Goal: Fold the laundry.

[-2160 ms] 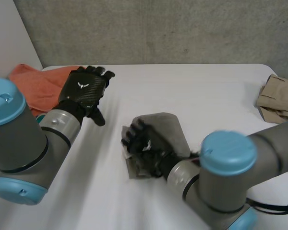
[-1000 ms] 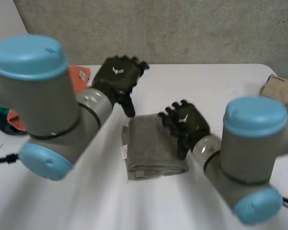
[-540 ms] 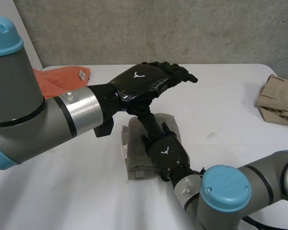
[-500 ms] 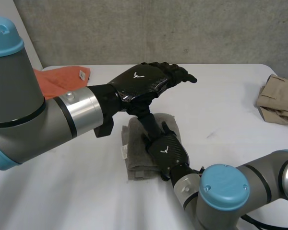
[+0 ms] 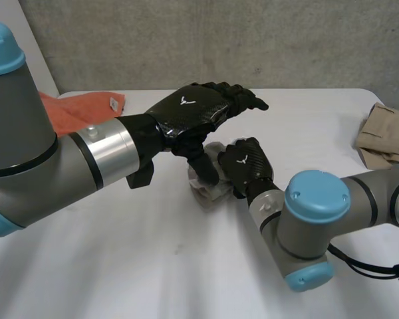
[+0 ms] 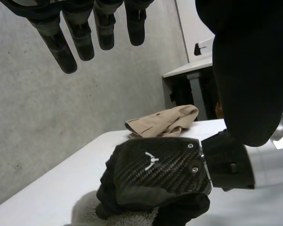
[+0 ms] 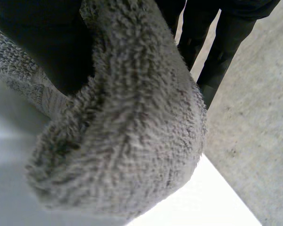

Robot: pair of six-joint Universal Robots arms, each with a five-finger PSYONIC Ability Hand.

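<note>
Starting nearest: the right arm [image 5: 317, 199] bends in from the near side, and the right hand [image 5: 247, 166] is curled tight round the grey towel [image 5: 206, 189]. The right wrist view confirms it, with terry pile wrapped over the dark fingers [image 7: 37, 37]. Change noted: half a second ago the towel lay as a flat folded rectangle with this hand resting on top. Now it is gathered into a lump near the middle of the white table [image 5: 153, 266]. Whether its underside is clear of the surface cannot be made out. Judgement: either the fold is counted done and this is a pick-up to carry the piece off, or the grab has cost the fold, since the bundle looks looser than the rectangle did. The left hand [image 5: 198, 111] hovers just above the towel, much where it was, fingers straight and holding nothing. Its thumb hangs down beside the cloth, contact not readable. That hand and the left arm [image 5: 86, 159] crowd the space overhead, a likely snag for a lift straight up. Farther off, the orange cloth [image 5: 73, 109] lies at the far left and the beige cloth [image 5: 386, 136] at the far right, both well apart from the hands. Behind them stands the grey wall [image 5: 253, 40].
</note>
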